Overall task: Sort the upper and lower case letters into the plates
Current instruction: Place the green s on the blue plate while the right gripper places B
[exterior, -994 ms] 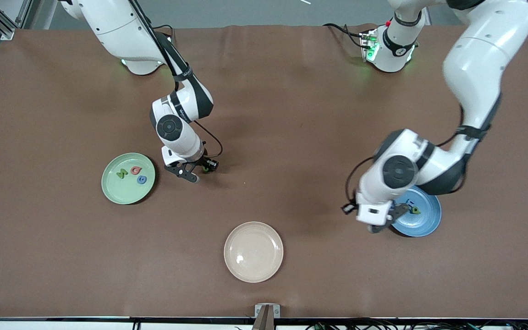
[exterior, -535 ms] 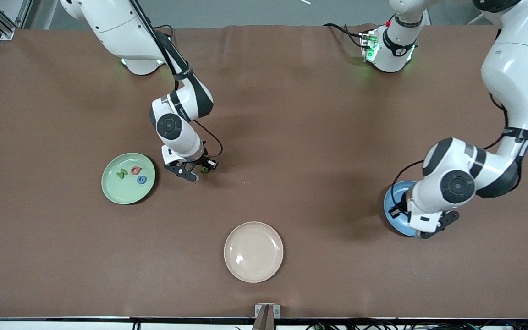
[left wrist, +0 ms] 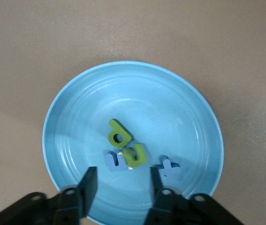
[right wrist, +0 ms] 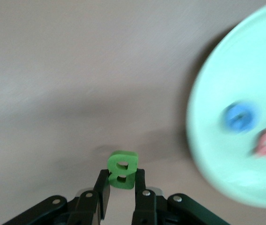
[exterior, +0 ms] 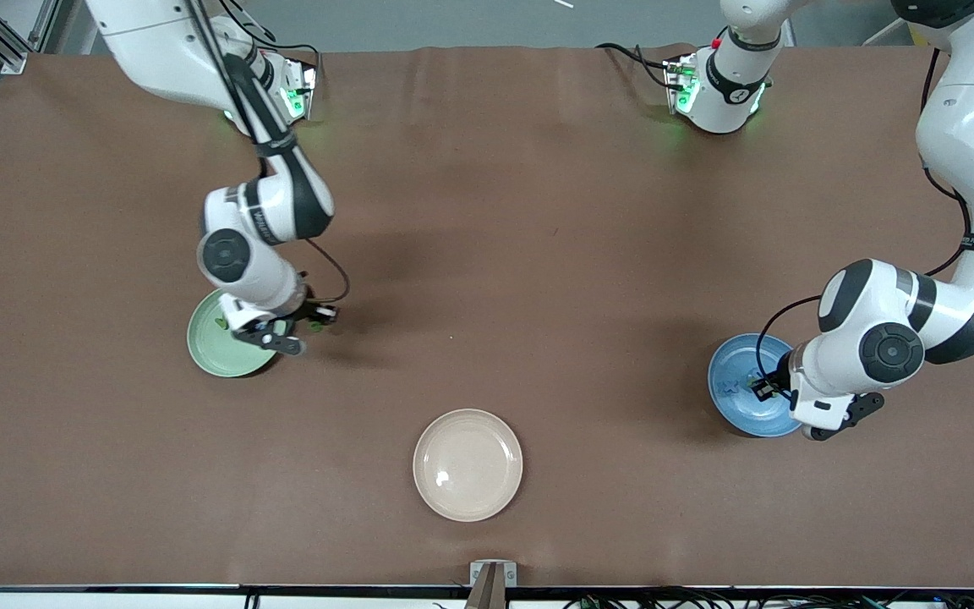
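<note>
Currently:
Right gripper [right wrist: 121,187]: a green letter B [right wrist: 122,169] is being clamped, just beside the mint plate [exterior: 210,348].
Left gripper [left wrist: 121,187]: fingers are being held apart over the blue plate [left wrist: 76,108], where four letters [left wrist: 125,152] are lying.

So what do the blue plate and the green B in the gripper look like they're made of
Blue plate: likely plastic, smooth and slightly glossy, with faint concentric rings and soft highlights. Green B, held by the right gripper near the mint plate: thick, flat and matte with cut-out holes, so probably foam or painted wood; can't tell which. The left gripper hangs open over the blue plate.
</note>
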`<state>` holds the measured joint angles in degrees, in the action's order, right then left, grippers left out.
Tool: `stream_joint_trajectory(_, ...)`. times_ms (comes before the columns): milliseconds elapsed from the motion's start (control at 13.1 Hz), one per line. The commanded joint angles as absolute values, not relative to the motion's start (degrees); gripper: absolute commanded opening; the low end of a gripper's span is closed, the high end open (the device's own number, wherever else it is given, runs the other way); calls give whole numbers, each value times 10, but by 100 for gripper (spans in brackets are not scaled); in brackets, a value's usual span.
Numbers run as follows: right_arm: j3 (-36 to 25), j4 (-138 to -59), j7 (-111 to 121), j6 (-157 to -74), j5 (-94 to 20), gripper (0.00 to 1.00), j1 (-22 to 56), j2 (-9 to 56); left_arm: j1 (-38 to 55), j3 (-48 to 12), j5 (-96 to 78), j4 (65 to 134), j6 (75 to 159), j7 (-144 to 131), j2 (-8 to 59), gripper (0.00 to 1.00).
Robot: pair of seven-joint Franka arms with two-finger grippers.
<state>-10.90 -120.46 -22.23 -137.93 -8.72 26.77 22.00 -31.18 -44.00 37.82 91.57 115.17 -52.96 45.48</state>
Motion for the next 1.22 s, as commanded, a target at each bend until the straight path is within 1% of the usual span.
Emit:
stream_joint_trajectory(0,-165,-1215,-102,-1375,-83,0,265,210,-311,-444,390,910,1148,-507,437,100)
stream_joint_trajectory(76,-184,-1215,-51,-1376,-83,0,256,214,-311,-446,390,900,1146,-487,433,100)
stream_joint_trajectory(229,-185,-1216,4,-1382,-83,0,224,216,-308,-448,391,892,1129,-434,407,100)
stream_joint_trajectory(382,-185,-1214,23,-1388,-83,0,214,228,-312,-447,390,887,1127,-337,376,100)
stream_joint_trajectory(459,-185,-1215,33,-1408,-83,0,199,238,-314,-443,388,884,1127,-284,358,100)
stream_joint_trajectory(535,-184,-1214,43,-1413,-87,0,193,247,-321,-444,386,875,1127,-259,353,100)
stream_joint_trajectory(841,-180,-1206,44,-1416,-112,0,192,274,-321,-448,381,870,1108,-251,324,100)
stream_joint_trajectory(994,-177,-1206,43,-1415,-127,0,197,276,-320,-453,357,870,1099,-250,301,100)
stream_joint_trajectory(1070,-177,-1206,43,-1412,-127,3,197,277,-314,-450,324,871,1092,-250,277,100)
stream_joint_trajectory(1147,-177,-1205,43,-1409,-127,19,198,277,-304,-440,293,873,1084,-250,257,100)
